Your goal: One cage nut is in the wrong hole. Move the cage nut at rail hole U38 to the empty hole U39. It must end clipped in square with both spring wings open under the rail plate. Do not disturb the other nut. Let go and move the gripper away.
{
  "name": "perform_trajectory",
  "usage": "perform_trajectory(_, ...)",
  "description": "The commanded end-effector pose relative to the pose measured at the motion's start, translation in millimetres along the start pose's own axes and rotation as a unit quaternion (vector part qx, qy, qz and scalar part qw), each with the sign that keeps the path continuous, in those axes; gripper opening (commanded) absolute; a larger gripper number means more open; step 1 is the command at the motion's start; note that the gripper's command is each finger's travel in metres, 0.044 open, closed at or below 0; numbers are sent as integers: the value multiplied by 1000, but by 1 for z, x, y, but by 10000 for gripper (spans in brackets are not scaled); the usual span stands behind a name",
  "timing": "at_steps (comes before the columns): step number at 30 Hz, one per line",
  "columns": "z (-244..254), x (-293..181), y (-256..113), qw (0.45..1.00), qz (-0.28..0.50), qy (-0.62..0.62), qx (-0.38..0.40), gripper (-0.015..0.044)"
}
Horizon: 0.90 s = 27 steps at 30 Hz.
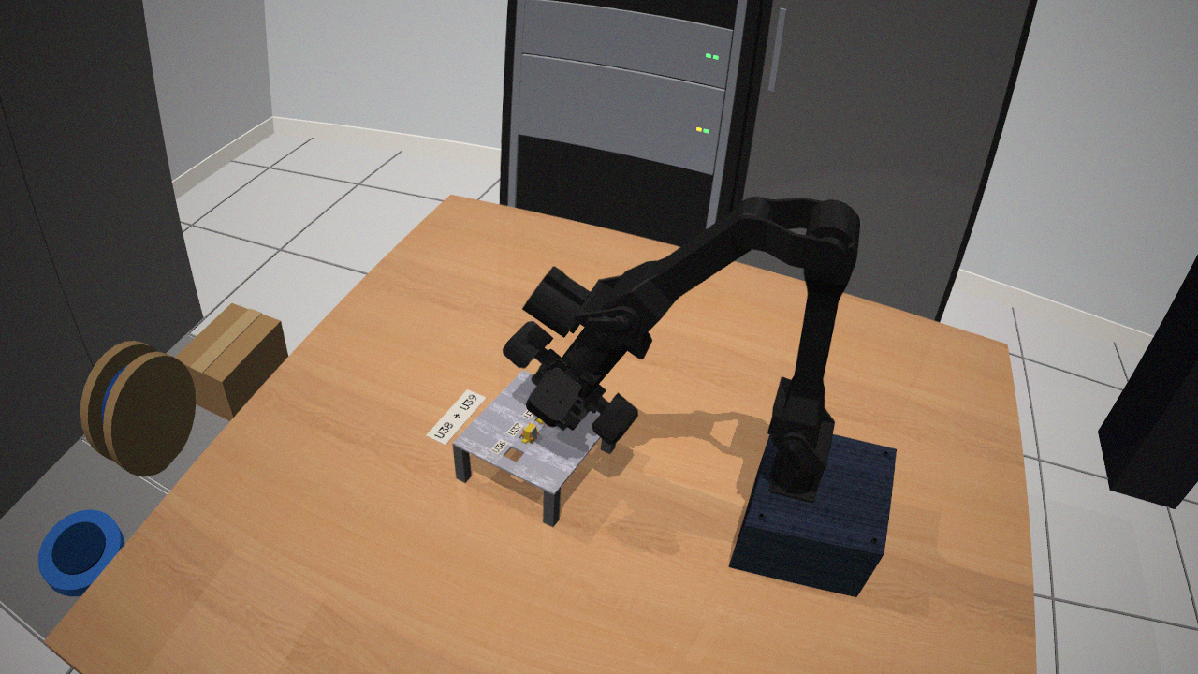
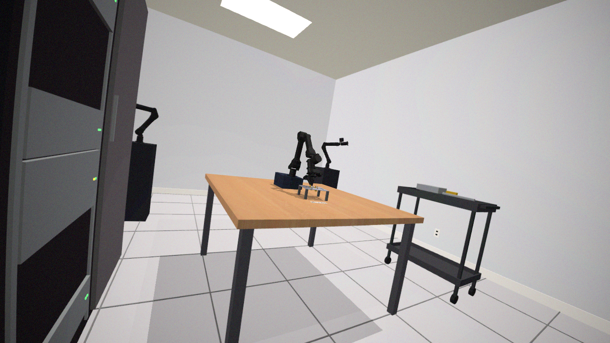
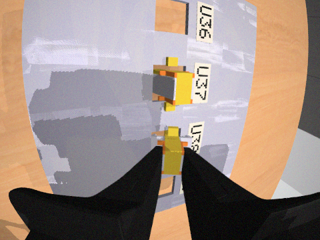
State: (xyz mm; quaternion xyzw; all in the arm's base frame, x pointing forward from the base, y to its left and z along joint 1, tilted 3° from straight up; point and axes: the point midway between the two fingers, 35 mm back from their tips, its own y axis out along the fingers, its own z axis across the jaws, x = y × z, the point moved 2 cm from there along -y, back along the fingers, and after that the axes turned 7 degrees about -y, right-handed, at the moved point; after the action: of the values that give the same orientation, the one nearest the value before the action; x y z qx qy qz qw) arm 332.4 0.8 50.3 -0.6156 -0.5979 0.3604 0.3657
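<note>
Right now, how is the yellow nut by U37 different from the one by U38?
The U38 nut is pinched between the gripper's black fingers, while nothing grips the U37 nut. The U37 nut's yellow looks bright, but the U38 nut's looks darker. Both have yellow and orange parts.

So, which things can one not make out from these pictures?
- Wings of the held nut: hidden by its own body and the plate in the wrist view; too small in the exterior view.
- Label of the last hole: covered by the claw in the wrist view.
- Held nut in the top view: the claw hides most or all of it.
- Cart's far wheels: cut from sight by its lower shelf, exterior view.
</note>
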Motion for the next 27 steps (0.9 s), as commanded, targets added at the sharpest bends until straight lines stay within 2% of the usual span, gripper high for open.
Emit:
perform_trajectory(1, 0, 0, 1, 1000, -1, 0, 1, 35)
perform_trajectory(27, 1, 1, -1, 1000, -1, 0, 1, 35)
